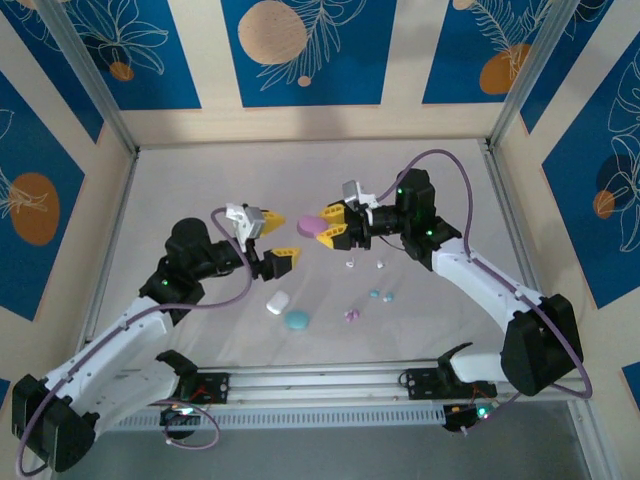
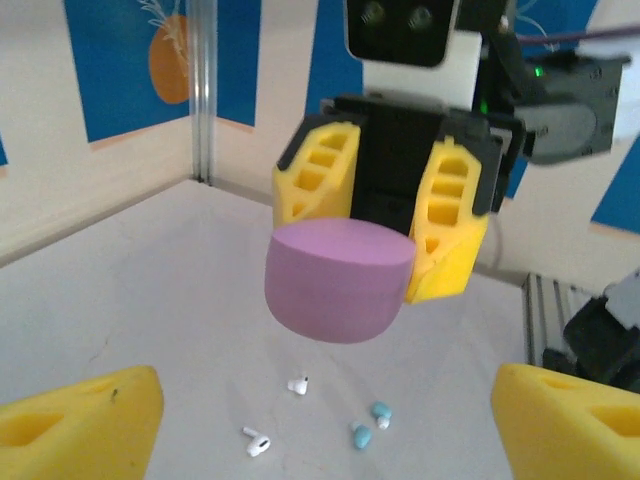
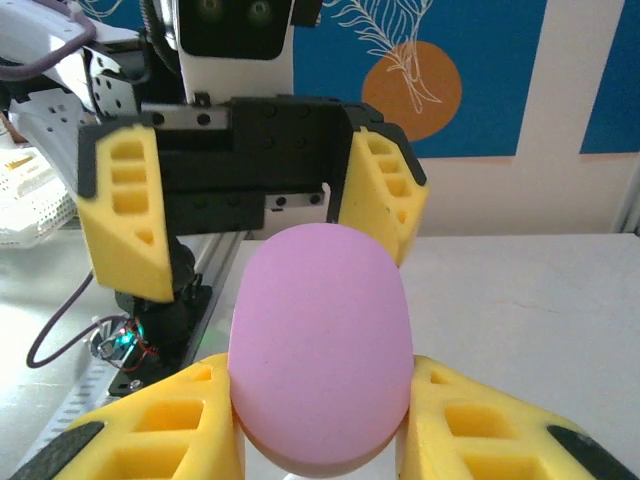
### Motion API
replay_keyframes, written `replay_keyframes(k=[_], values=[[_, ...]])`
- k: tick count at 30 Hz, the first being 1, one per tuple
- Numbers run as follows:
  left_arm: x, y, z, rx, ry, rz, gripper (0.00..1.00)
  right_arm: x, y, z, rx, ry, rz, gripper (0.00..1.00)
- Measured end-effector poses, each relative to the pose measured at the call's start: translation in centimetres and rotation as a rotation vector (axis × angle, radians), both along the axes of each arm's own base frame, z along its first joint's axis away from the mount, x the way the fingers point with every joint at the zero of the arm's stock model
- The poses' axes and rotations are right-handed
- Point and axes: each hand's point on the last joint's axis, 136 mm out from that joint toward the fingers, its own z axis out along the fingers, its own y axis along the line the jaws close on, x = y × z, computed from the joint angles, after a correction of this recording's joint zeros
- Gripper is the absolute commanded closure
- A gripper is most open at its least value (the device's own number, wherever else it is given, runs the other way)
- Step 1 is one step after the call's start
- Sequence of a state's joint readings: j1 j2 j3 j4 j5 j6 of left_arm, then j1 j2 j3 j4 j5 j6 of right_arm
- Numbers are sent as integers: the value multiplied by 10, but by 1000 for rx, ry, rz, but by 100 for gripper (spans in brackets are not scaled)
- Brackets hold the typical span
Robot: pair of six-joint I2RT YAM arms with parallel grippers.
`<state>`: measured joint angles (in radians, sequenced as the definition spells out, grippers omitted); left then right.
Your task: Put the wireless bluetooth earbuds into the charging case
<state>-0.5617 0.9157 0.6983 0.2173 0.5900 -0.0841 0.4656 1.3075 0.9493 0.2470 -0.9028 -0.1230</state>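
Note:
My right gripper (image 1: 329,226) is shut on a pink oval charging case (image 1: 310,226), held in the air above the table; its pads press both sides of the case (image 3: 320,345). Directly facing it, my left gripper (image 1: 277,238) is open, jaws spread wide, just short of the case (image 2: 338,280) and not touching it. On the table below lie the earbuds: two white ones (image 2: 298,384) (image 2: 256,442), two cyan ones (image 2: 381,412) (image 2: 361,436), and a pink bud (image 1: 351,315) nearer the front.
A white case (image 1: 277,302) and a cyan case (image 1: 296,319) lie on the table near the front, left of the buds. An aluminium rail (image 1: 320,380) runs along the near edge, and walls enclose the table on three sides.

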Motion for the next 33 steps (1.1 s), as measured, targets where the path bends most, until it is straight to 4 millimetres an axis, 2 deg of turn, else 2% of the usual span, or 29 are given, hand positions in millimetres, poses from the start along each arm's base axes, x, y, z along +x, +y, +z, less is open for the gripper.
replay_keyframes(k=[13,33], values=[[2,-17,-4,-20,-16,-97,38,-10,7,-1,-15,14,50,65],[3,-25,2,-59,5,-146,46,-12,12,-1,-12,1,63,65]])
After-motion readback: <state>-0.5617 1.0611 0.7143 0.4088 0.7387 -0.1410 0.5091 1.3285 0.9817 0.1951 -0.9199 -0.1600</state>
